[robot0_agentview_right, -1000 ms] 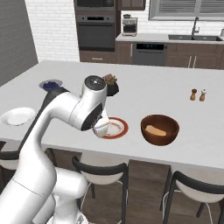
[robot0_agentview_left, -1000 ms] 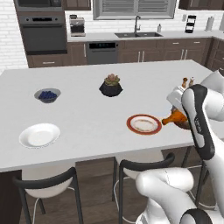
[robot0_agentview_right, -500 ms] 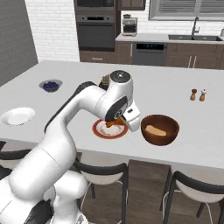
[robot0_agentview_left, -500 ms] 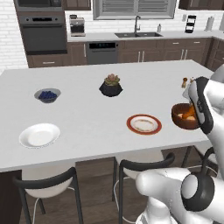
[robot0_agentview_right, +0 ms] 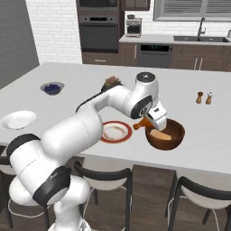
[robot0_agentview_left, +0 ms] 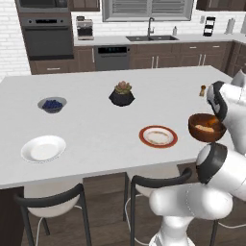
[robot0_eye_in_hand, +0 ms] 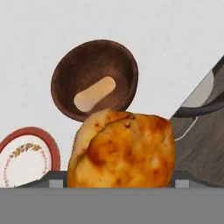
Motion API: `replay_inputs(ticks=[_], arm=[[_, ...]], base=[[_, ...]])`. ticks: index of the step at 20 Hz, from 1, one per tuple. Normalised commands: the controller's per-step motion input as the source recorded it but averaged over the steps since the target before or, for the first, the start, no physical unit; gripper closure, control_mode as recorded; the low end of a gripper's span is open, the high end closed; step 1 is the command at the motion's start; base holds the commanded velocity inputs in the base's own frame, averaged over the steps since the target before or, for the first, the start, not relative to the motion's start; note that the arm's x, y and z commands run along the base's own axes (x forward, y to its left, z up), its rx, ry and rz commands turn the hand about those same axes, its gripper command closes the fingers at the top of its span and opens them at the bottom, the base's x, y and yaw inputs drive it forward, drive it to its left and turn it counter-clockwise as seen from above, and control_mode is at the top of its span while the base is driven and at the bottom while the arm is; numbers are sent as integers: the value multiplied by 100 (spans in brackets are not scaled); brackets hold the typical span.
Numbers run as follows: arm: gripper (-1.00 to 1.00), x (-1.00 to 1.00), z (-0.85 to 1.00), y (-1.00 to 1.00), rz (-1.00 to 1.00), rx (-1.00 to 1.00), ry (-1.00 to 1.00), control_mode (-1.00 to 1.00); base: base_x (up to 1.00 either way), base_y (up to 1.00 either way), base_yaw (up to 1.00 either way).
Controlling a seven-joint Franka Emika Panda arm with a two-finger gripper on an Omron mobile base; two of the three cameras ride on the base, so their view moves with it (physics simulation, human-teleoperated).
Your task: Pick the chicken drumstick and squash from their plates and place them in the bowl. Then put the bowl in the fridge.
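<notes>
My gripper (robot0_agentview_right: 151,122) is shut on the orange-brown chicken drumstick (robot0_agentview_right: 141,123), held just above the left rim of the dark wooden bowl (robot0_agentview_right: 178,135). In the hand view the drumstick (robot0_eye_in_hand: 124,151) looms large at the bottom, with the bowl (robot0_eye_in_hand: 70,72) beyond it. The pale squash (robot0_eye_in_hand: 94,93) lies inside the bowl, also seen as the squash (robot0_agentview_right: 159,134) from the right base. The red-rimmed plate (robot0_agentview_right: 116,132) sits bare just left of the bowl. The white plate (robot0_agentview_left: 43,148) lies bare near the counter's left front. The fridge is out of view.
A small grey bowl of blueberries (robot0_agentview_left: 52,104) and a black plant pot (robot0_agentview_left: 122,94) stand farther back on the island. Two shakers (robot0_agentview_right: 204,97) stand behind the bowl to the right. Stools (robot0_agentview_right: 108,176) line the near counter edge.
The arm has swung right from over the red-rimmed plate to the wooden bowl, carrying the drumstick. The squash stays in the bowl.
</notes>
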Motion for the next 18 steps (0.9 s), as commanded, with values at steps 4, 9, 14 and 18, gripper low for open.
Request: replay_inputs(ticks=[4,9,14,18], arm=[[100,61,-53,-29,-7,-5,0,-100],[100,91,-44,-1,-4,-5,0,-100],[100,45,-24,-26,-1,0,1,-100],[100,1,-31,-29,0,0,0,-100]], base=[[0,0,0],[0,0,0],[0,0,0],[0,0,0]])
